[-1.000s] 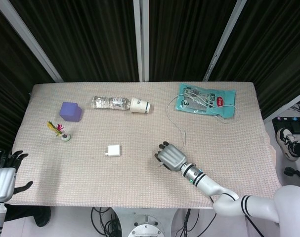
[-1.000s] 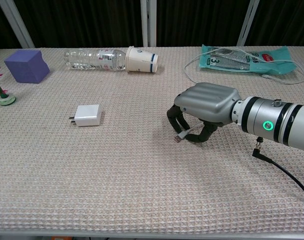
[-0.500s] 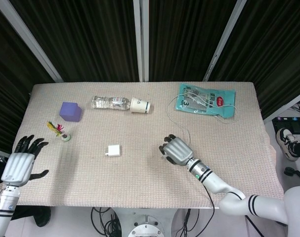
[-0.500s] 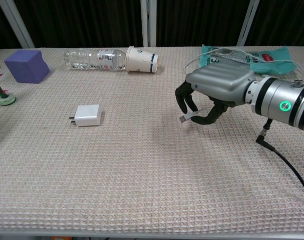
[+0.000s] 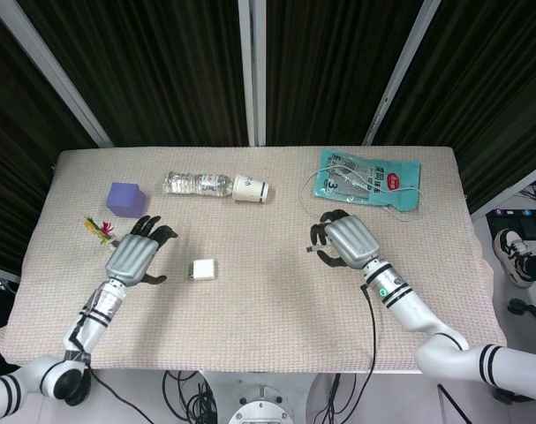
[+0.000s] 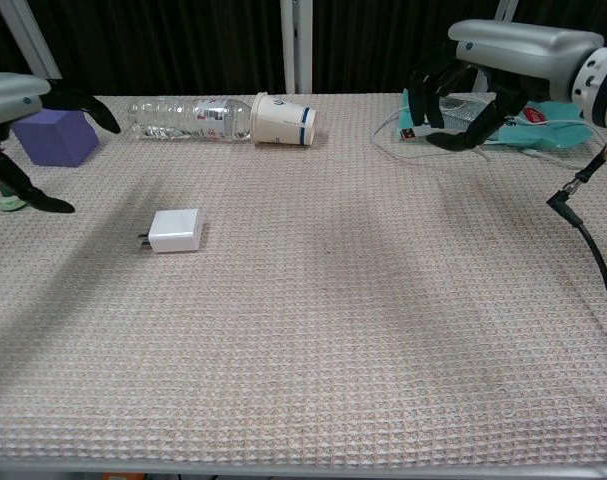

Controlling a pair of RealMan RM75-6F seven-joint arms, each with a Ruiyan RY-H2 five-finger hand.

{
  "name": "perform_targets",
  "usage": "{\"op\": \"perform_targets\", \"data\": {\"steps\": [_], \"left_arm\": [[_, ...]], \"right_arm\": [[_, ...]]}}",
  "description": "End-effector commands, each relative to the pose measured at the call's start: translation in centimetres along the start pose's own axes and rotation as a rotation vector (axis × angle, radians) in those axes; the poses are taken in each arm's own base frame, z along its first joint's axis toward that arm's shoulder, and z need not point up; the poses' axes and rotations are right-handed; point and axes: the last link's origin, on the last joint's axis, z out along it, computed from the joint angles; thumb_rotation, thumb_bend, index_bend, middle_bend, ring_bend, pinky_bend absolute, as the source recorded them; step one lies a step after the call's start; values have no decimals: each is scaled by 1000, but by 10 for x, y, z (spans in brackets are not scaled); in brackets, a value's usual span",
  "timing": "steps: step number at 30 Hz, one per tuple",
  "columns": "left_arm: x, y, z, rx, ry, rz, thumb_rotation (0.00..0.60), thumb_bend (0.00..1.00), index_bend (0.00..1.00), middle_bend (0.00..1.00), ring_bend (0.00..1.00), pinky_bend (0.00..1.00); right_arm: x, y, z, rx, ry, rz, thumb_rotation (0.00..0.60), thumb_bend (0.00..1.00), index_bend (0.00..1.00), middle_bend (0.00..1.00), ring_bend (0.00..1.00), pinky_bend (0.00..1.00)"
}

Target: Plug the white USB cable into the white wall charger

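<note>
The white wall charger (image 5: 202, 269) (image 6: 175, 230) lies flat on the woven mat, left of centre, prongs pointing left. My right hand (image 5: 345, 242) (image 6: 503, 60) is raised above the mat and pinches the white USB cable's plug (image 6: 409, 132) (image 5: 311, 251); the cable (image 5: 313, 187) trails back toward the teal bag. My left hand (image 5: 137, 257) (image 6: 13, 110) hovers just left of the charger with fingers spread, holding nothing.
A teal plastic bag (image 5: 368, 177) with coiled cable lies at the back right. A clear bottle (image 5: 197, 184) and a tipped paper cup (image 5: 251, 189) lie at the back. A purple cube (image 5: 125, 199) and a small flower toy (image 5: 105, 231) sit at the far left.
My right hand has lifted off the mat with the cable plug and moved back and up. My left hand has swung in from the table's left edge to beside the charger.
</note>
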Motion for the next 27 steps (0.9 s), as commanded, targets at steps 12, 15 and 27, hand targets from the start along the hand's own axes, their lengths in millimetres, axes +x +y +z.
{"op": "perform_targets", "data": {"steps": [12,15,27], "left_arm": [[-41,46,28,65,-89,-14,600,121,282,254,104,70],[-46,53,31,63,-92,-30,599,119,292,266,117,71],[-50,60,44,93,-87,-19,463,209,323,302,139,83]], "right_arm": [[-1,8,-2,-23,-13,26,600,327,617,566,273,264],[-1,9,-3,-26,-10,29,600,327,618,567,273,264],[-3,16,-6,-41,-3,48,600,327,627,567,273,264]]}}
